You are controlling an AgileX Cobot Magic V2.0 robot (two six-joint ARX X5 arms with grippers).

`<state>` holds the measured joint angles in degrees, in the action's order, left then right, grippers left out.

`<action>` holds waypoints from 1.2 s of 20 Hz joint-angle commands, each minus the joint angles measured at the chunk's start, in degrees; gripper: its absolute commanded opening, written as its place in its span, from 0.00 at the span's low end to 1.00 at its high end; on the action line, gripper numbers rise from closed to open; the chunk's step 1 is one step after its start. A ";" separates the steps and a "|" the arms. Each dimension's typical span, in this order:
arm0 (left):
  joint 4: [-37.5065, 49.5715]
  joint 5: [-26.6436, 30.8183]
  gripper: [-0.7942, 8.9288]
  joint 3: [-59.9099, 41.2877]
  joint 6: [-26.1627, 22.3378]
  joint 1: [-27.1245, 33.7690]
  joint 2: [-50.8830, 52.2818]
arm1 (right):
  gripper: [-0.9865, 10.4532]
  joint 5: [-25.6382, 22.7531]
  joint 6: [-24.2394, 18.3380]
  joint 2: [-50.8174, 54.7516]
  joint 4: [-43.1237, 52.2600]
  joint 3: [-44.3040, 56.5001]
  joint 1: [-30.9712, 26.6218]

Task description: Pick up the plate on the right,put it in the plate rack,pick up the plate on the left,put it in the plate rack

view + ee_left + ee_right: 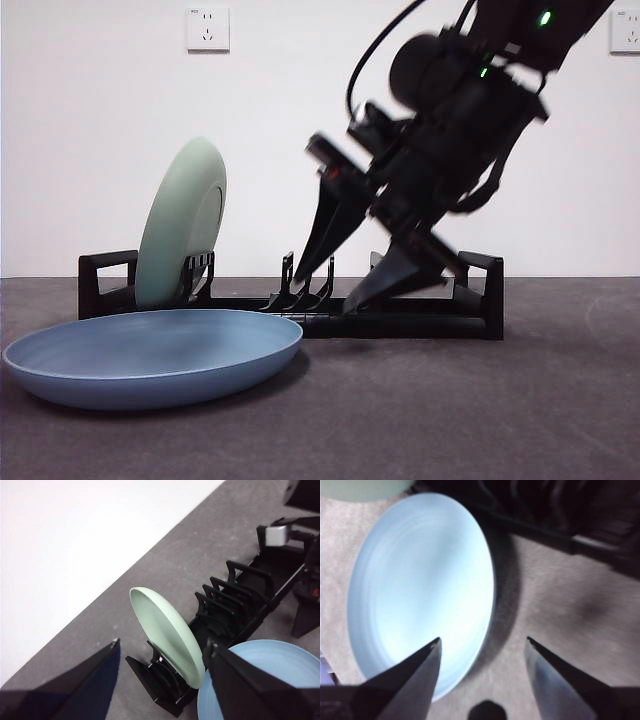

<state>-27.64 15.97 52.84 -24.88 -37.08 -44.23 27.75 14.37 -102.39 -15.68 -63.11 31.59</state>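
Nearest us the blue plate (150, 355) lies flat on the table in front of the rack (400, 320), and our right gripper (482, 647) hangs with jaws spread, one tip over the plate's rim and the other over bare table beside it, placed, we judge, to straddle and pinch that rim. Beyond its tips stands the rack, where the green plate (183, 220) leans on edge between prongs at the far end, so one plate seems done. Our left gripper (162, 655) waits above that end, jaws also spread, holding nothing.
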 commanded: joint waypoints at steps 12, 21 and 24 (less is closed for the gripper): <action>-0.35 0.50 0.37 0.15 -0.85 -1.55 0.02 | 0.15 0.63 4.04 -8.00 3.45 -0.07 3.19; -6.82 -5.25 0.37 0.15 -0.85 -2.36 0.02 | 0.08 -1.42 5.49 -2.93 -3.48 -0.07 4.02; -7.72 -8.68 0.37 0.15 -0.87 -5.62 -0.70 | 0.08 -3.80 4.72 2.78 -6.71 -0.07 3.45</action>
<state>-35.29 7.70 52.84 -25.47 -42.59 -44.88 23.90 19.70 -99.81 -22.76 -63.31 35.14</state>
